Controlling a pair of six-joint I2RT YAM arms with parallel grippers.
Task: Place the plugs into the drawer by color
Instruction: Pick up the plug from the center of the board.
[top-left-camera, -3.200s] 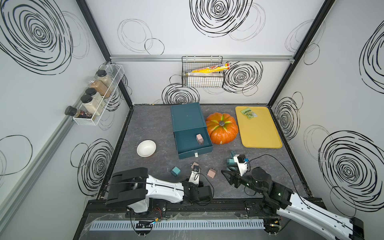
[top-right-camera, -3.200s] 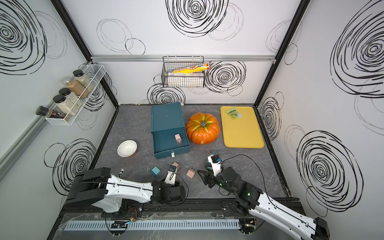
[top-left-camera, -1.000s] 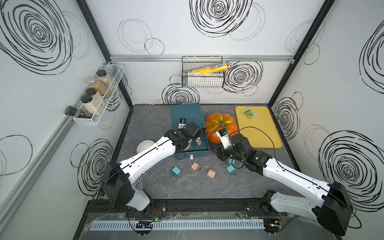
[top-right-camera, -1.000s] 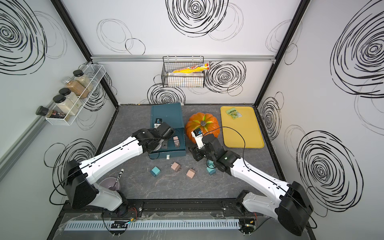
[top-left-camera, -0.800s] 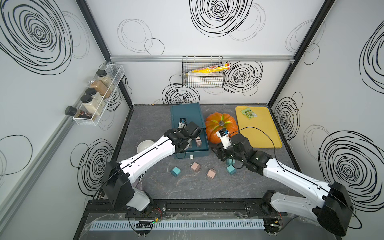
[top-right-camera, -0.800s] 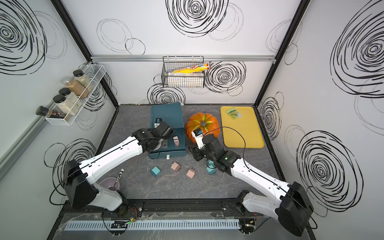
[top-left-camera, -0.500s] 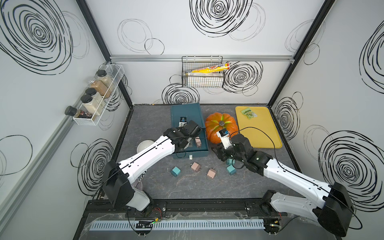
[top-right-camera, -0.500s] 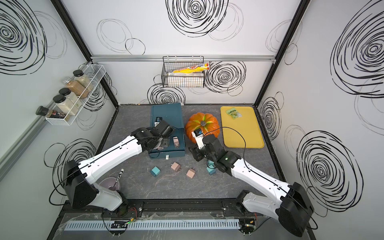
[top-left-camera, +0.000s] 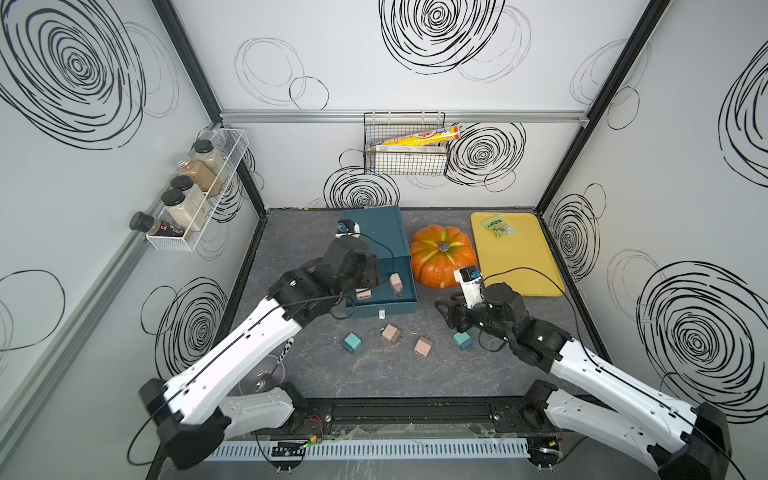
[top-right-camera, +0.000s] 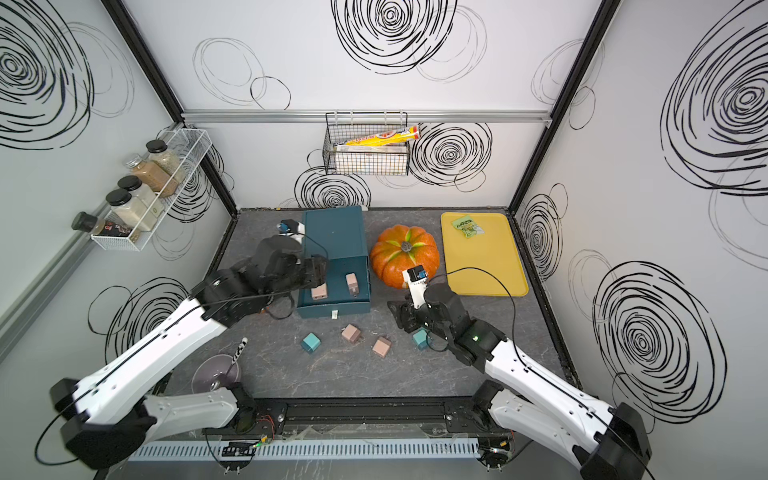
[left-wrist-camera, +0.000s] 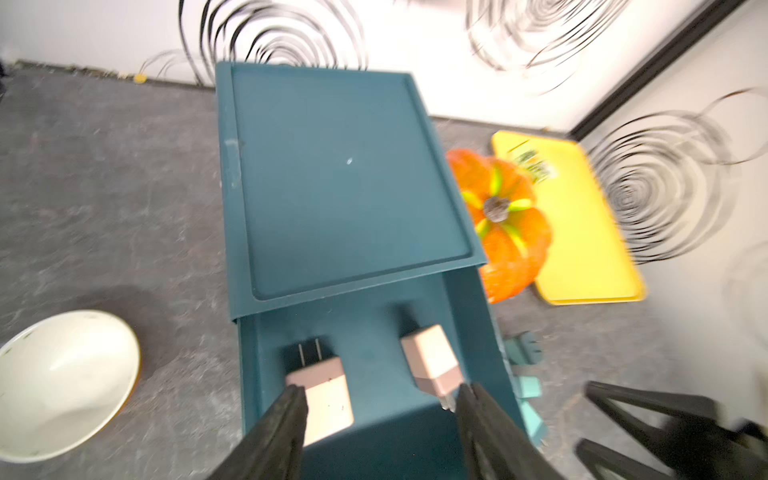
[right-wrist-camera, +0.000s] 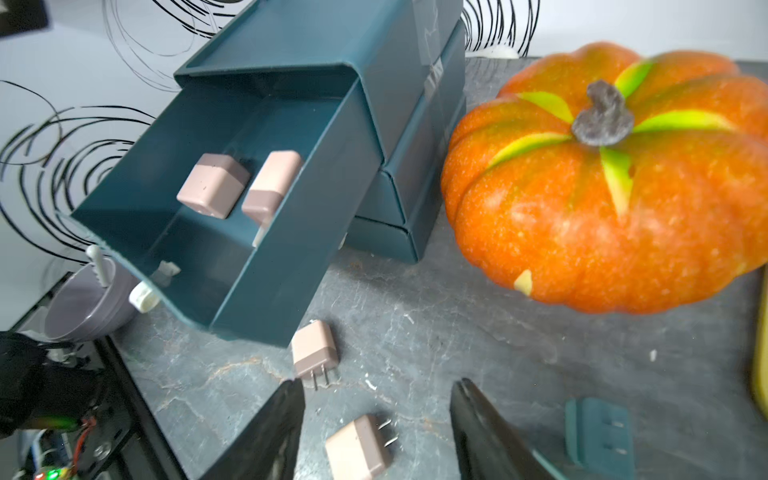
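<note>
While inside boxy drawer, smooth cubic plugs.

The pumpkin stands just beside the open drawer, blocking that side.

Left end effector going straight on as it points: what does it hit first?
The left end effector would likely meet the flat top of the dark teal drawer unit, beyond the two dusty pink cube plugs. Depth is unclear.
</note>
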